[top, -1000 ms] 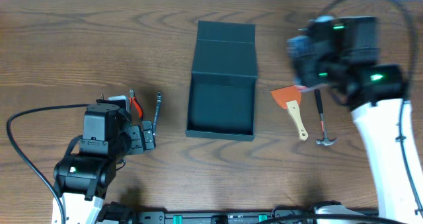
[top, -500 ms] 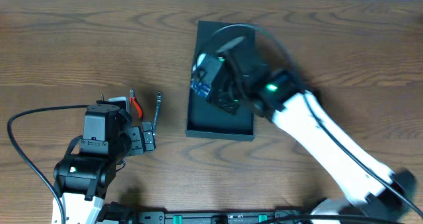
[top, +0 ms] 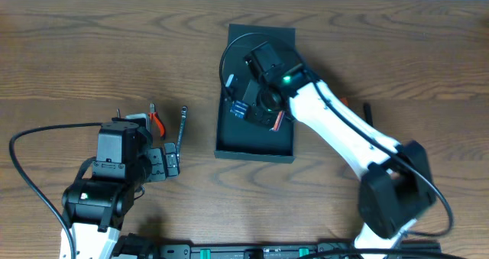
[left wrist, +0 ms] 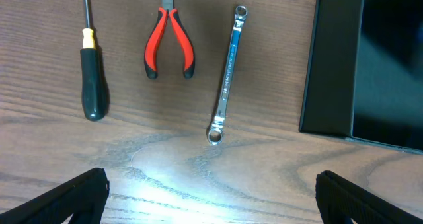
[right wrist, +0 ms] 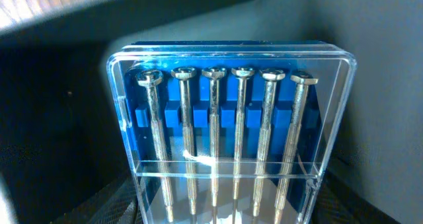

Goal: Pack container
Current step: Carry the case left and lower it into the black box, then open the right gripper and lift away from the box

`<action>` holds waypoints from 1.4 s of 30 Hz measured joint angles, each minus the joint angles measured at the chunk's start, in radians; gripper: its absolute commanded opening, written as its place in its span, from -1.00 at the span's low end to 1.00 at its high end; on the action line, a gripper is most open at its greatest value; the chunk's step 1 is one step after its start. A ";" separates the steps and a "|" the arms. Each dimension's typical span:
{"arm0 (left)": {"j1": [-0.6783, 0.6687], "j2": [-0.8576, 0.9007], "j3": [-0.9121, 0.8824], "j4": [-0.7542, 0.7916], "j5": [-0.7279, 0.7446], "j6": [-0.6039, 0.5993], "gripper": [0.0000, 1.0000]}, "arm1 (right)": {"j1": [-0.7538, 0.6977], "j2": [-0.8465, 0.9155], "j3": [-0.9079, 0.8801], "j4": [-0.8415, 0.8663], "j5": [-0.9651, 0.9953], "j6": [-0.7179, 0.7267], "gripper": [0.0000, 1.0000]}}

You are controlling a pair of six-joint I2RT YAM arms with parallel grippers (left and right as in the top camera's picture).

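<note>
Container (top: 244, 142): mid-table (top: 397, 37), open, flap lid lying back on the far side.
Case (right wrist: 231, 138): clear, six screwdrivers on a blue insert, over the container's opening.
Right gripper (right wrist: 225, 203): clamped on the case.
Left gripper (left wrist: 211, 181): fingers spread wide, empty, left of the container.
Left of container: wrench (left wrist: 226, 75) nearest, then pliers (left wrist: 170, 39), screwdriver (left wrist: 91, 65).

On the table (top: 76, 45), a screwdriver (left wrist: 91, 72), pliers (left wrist: 170, 36) and a wrench (left wrist: 227, 72) are laid in a row, left to right, left of the container (left wrist: 334, 59); a case of drivers (right wrist: 228, 145) is held over it by the right gripper.
</note>
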 measured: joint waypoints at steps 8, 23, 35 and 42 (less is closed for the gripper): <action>0.000 0.000 0.000 0.000 0.000 0.000 0.97 | 0.001 0.135 0.000 -0.001 -0.018 -0.008 -0.97; 0.000 0.000 0.000 0.000 0.000 0.000 0.97 | 0.000 0.146 0.000 -0.027 -0.022 -0.004 0.50; 0.000 0.000 0.000 0.000 0.000 0.000 0.97 | -0.019 -0.165 0.097 -0.092 -0.033 0.017 0.98; 0.000 0.000 0.000 0.000 0.000 0.000 0.97 | -0.226 -0.408 0.188 -0.156 0.019 0.275 0.99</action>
